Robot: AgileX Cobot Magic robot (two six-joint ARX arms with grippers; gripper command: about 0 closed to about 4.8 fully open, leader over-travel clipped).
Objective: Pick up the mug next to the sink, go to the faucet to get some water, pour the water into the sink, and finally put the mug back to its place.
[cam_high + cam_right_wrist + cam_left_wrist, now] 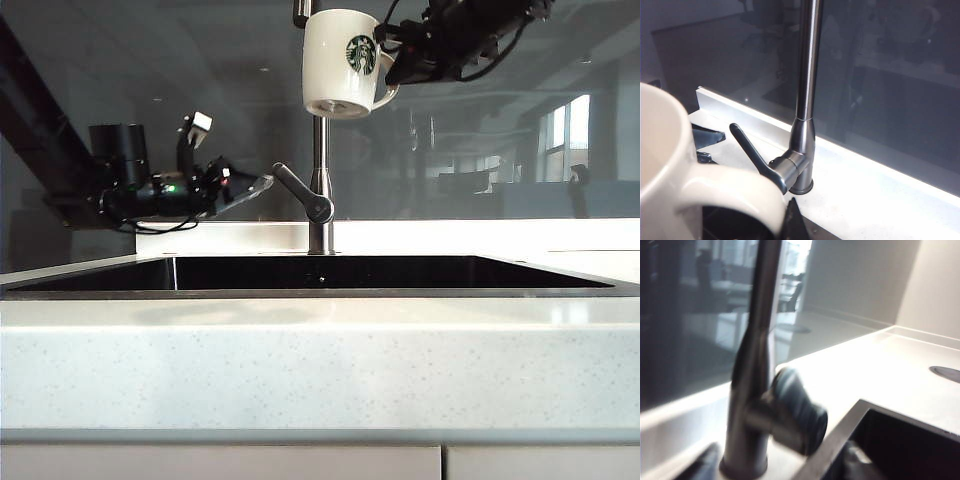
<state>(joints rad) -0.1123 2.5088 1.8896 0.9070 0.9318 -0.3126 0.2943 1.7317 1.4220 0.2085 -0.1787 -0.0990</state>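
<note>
White and shiny, the mug (pixel 341 62) hangs high in the air in the exterior view, right in front of the top of the faucet (pixel 320 170), and it looks upright. The right gripper (pixel 392 62) holds it by the handle, with its fingers closed on it. So the pick-up is done, and the mug is up by the faucet where the water should come out. I cannot see any water falling, so I think filling is the step going on now. Pouring into the sink (pixel 320 290) and putting the mug back are not done yet. The left gripper (pixel 240 190) is low on the left side, close to the faucet's lever, and I cannot tell from here if it touches it. On the mug there is a round green and white Starbucks picture, but no words I can read. In the left wrist view, the faucet (pixel 752 365) is very near and blurry, beside the corner of the sink (pixel 840 440). Two dark finger tips (pixel 852 460) show far apart, holding nothing. In the right wrist view, the mug (pixel 670 165) fills one corner, its handle curves toward the faucet (pixel 805 100), and a dark gripper finger (pixel 792 222) sits against the handle.
</note>
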